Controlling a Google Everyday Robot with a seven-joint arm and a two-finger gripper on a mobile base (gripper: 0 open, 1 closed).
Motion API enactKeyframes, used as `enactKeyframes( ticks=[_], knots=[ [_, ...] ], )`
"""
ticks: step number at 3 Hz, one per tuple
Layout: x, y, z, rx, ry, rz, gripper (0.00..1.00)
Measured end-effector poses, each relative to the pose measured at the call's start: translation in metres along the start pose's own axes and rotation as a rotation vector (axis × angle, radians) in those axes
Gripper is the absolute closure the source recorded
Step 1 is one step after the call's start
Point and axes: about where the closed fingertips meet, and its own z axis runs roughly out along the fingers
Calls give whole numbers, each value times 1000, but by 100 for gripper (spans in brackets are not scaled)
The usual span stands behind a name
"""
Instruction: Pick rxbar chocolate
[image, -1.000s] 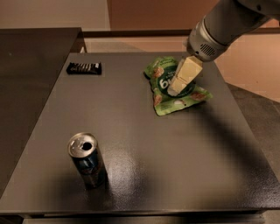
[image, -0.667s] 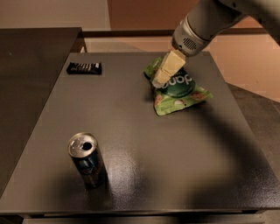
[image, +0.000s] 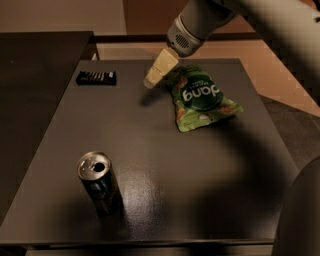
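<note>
The rxbar chocolate (image: 96, 77) is a small flat black bar with white lettering. It lies near the far left corner of the dark table (image: 165, 165). My gripper (image: 150, 82) hangs from the arm at the top of the view, above the table's far middle. It is to the right of the bar and apart from it, just left of the green pouch (image: 202, 97). It holds nothing that I can see.
The green "dang" snack pouch lies at the far right of the table. An opened dark drink can (image: 99, 183) stands upright at the near left. A darker counter (image: 35, 90) adjoins the table on the left.
My gripper has moved left, off the green pouch and toward the rxbar chocolate. The pouch, can and bar have not moved.
</note>
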Motion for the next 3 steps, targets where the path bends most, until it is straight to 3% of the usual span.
enactKeyframes(
  ticks=[2, 3],
  knots=[
    [-31, 6, 41, 84, -89, 51, 0],
    [-47, 9, 65, 87, -134, 44, 0]
  ],
)
